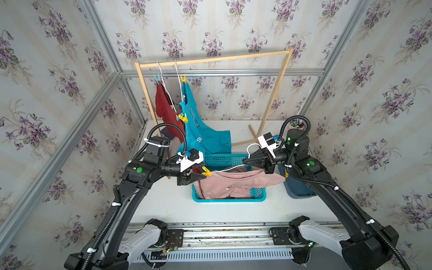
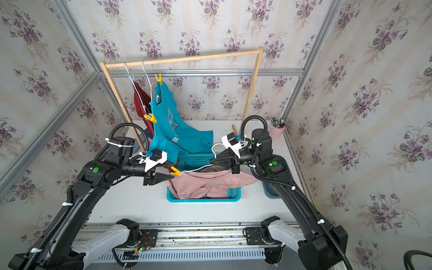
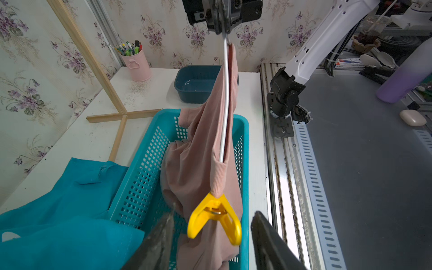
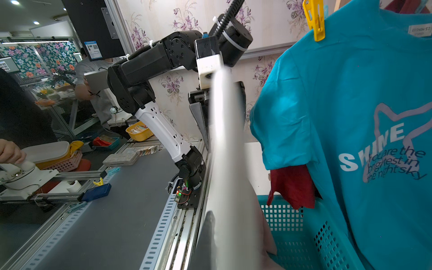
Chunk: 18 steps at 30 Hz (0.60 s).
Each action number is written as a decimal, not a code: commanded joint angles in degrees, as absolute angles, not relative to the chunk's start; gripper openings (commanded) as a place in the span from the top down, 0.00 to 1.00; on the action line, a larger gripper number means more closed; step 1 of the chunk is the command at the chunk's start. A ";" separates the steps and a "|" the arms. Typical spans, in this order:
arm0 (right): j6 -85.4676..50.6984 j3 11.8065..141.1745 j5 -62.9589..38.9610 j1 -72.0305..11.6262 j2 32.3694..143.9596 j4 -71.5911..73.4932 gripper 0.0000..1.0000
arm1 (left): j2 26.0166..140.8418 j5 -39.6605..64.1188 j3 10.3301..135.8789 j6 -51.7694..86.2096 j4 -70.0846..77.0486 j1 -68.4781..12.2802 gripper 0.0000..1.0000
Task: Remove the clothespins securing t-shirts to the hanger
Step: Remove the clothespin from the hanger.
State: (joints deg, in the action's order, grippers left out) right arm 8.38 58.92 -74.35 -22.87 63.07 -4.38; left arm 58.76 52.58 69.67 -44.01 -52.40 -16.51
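Between the parted fingers of our left gripper sat a yellow clothespin. Its two handle legs pointed back toward our palm, and its mouth bit the ribbed edge of the pink t-shirt just ahead of the fingertips. A gap showed on each side of the legs, so neither finger was pressing yet.

Straight ahead, at the far end of the white hanger, our right gripper was clamped tight on the wire. It held the hanger out over the teal basket, which lay below both grippers, and the shirt drooped into it.

We judged that we were at the squeeze on this pin. The next move called for closing squarely on both legs until the mouth opened. After that we would need to draw the pin back along the left gripper's own line while the right gripper kept the hanger steady.

Well beyond the left gripper, two yellow pins gripped the turquoise t-shirt. A light blue pin gripped the dark red t-shirt.
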 commanded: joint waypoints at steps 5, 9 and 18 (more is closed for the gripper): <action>6.85 58.89 -76.29 -22.89 64.05 -1.25 1.00 | 60.92 56.77 70.67 -45.19 -53.59 -16.52 0.51; 5.68 58.86 -75.98 -22.92 63.90 0.16 1.00 | 60.93 56.42 70.47 -45.68 -53.60 -16.58 0.54; 4.52 58.91 -75.80 -22.93 64.58 1.46 1.00 | 61.00 56.78 69.82 -45.68 -53.61 -16.56 0.68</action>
